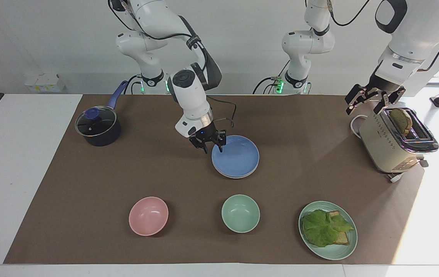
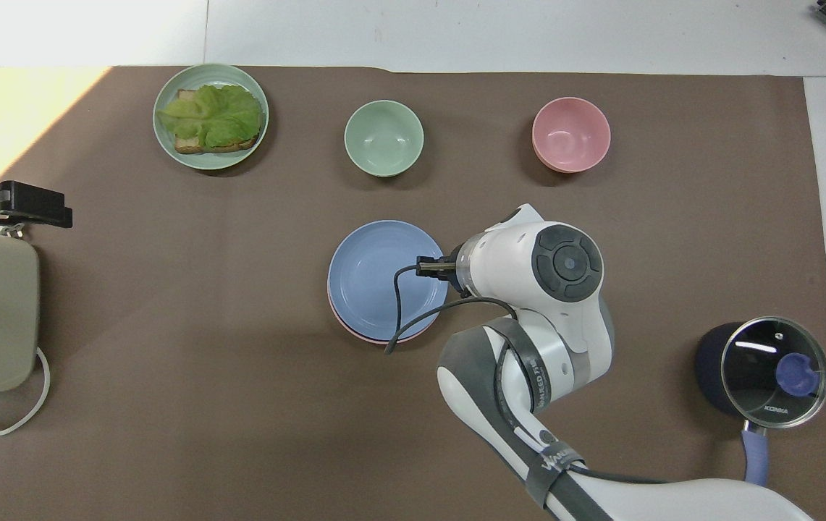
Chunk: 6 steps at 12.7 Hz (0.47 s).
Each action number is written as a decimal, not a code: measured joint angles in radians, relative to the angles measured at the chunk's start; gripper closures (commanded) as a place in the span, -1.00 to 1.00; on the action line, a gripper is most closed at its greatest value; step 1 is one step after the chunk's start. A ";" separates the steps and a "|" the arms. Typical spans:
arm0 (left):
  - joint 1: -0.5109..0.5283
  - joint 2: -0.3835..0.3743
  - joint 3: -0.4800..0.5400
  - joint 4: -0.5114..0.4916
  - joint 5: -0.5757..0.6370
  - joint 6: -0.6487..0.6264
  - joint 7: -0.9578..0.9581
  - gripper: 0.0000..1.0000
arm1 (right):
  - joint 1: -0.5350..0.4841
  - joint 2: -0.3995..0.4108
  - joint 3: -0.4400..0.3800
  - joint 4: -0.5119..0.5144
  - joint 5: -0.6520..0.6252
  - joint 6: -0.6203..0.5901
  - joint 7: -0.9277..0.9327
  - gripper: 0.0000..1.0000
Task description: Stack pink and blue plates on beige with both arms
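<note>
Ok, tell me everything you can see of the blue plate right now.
The blue plate is round, shallow and matte cornflower blue, with a low raised rim and no visible chips. It lies flat and right way up at the table's middle, on top of the pink plate, of which only a thin crescent shows along the edge nearer the robots. The right gripper stands open at the rim toward the right arm's end; whether a fingertip touches the rim cannot be told. The green bowl sits farther from the robots.

we see plates (image 1: 238, 159) stacked mid-table; bowls (image 1: 240, 213) at six o'clock from them in the facing view, pot (image 1: 98, 127) at ten, toaster (image 1: 392, 144) at three.
</note>
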 measured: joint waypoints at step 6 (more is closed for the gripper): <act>0.000 0.000 0.000 0.000 0.000 0.000 0.000 -1.00 | -0.155 -0.151 -0.021 0.024 -0.044 -0.210 0.002 -1.00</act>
